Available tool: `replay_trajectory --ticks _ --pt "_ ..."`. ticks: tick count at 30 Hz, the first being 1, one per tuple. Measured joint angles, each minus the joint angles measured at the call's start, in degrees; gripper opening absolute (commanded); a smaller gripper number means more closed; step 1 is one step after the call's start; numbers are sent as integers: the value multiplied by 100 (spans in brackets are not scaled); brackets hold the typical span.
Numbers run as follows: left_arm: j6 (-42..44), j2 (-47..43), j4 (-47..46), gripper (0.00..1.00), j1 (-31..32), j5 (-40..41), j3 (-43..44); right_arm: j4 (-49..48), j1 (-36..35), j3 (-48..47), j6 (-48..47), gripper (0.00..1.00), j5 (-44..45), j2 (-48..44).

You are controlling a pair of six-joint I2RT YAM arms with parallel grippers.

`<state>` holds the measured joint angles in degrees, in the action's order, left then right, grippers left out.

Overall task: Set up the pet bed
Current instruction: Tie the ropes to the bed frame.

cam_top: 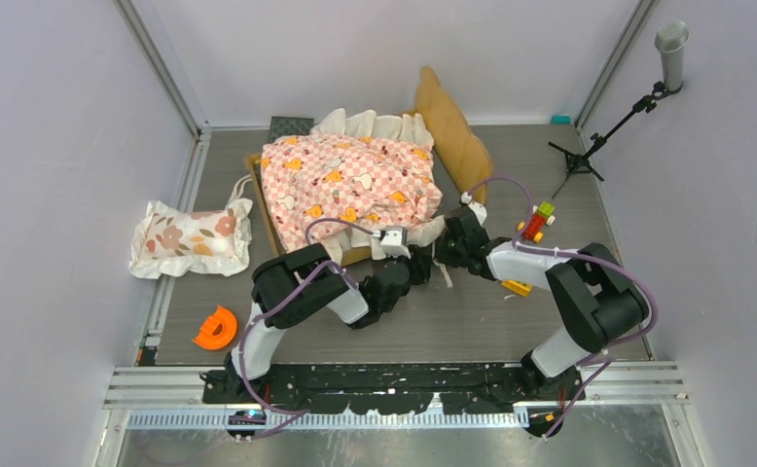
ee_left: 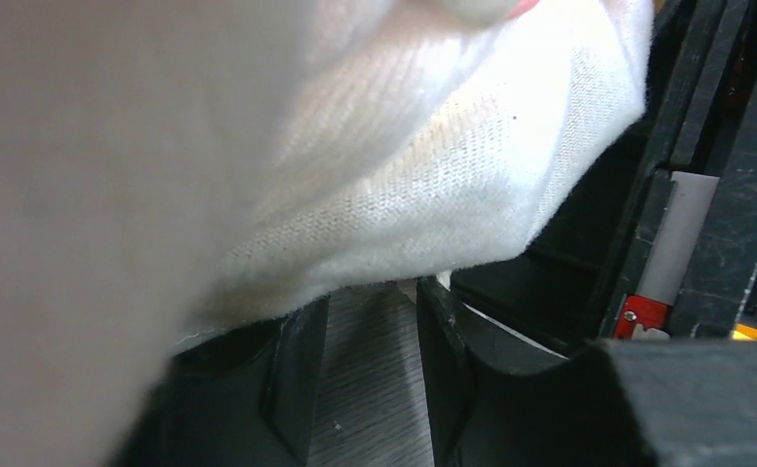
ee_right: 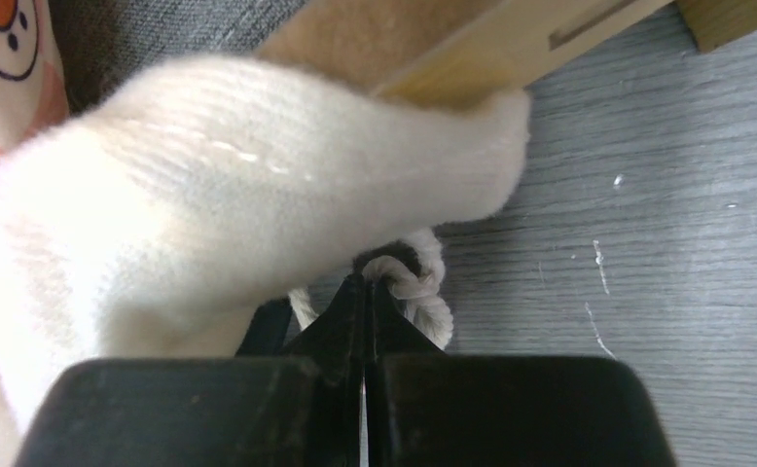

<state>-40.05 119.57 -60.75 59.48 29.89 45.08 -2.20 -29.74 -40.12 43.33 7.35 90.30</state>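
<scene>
Bed (cam_top: 452, 126) is placed mid-tabletop (cam_top: 452, 321) with the headboard at far right, and is draped by the sheet (cam_top: 350, 185). Left end effector (ee_left: 367, 326) is held apart under the ruffle (ee_left: 433, 156); nothing is clamped. Right end effector (ee_right: 365, 292) is pressed together with a cord (ee_right: 423, 292) at its tips; a pinch cannot be confirmed. Risk: if the cord is tugged, the sheet may be dragged off or the bed shifted. The ruffle may be snagged by the left fingers.

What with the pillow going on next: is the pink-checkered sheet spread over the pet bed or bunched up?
Spread, though rumpled: the pink-checkered sheet covers most of the pet bed.
</scene>
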Motion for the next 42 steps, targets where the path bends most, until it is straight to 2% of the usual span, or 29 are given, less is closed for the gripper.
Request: replay_trajectory --ticks 7,21,36,42 --pt "-59 0 -308 44 -17 -109 -184 -35 81 155 105 1 -260 -264" --pt "-199 -24 -339 46 -26 -426 -192 -74 175 221 494 1 -535 -531" --pt "138 -66 -367 62 -26 -599 -195 243 260 131 330 1 -769 -555" --pt "343 -66 -404 62 -26 -686 -195 361 302 76 260 1 -872 -557"
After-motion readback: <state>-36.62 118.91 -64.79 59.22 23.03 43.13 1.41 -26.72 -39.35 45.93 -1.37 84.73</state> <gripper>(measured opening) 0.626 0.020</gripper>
